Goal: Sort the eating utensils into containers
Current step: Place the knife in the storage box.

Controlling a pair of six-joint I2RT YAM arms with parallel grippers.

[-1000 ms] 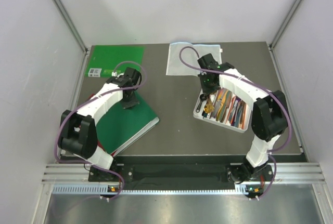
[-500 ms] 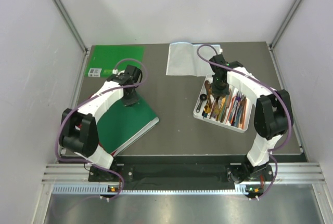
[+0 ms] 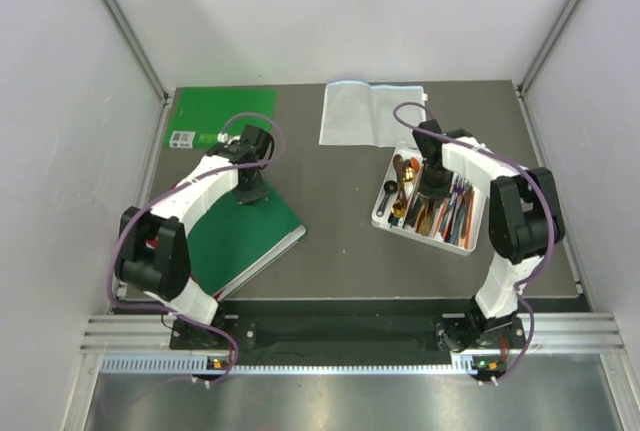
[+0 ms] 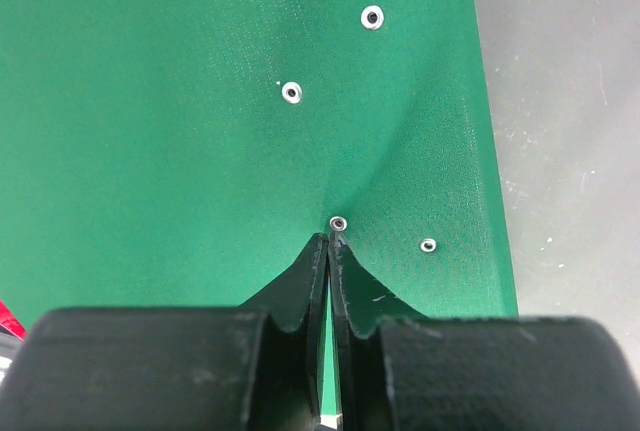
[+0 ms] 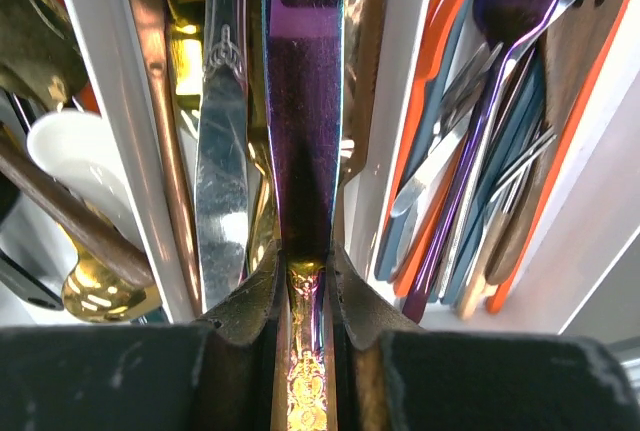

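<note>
Right gripper (image 5: pixel 305 263) is pinched narrow on a purple iridescent metal knife (image 5: pixel 303 101), which points down a middle slot of the white plastic divided tray (image 5: pixel 386 151) right beside a silver knife (image 5: pixel 222 151). Orange and teal utensils (image 5: pixel 440 151) sit one slot over. Left gripper (image 4: pixel 328 247) has its jaws closed (holding nothing), tips on the flat green book (image 4: pixel 150 101).

Top external: fixed high behind both arm bases, looking down and forward across the whole worktop (image 3: pixel 340 241).
Left wrist: aimed straight down past its own jaws, tight on the green book (image 4: pixel 200 101).
Right wrist: aimed along its own jaws, tight inside the white tray (image 5: pixel 112 91).
Shared: the overhead view holds both the book and the tray, and each wrist view crops one.
</note>
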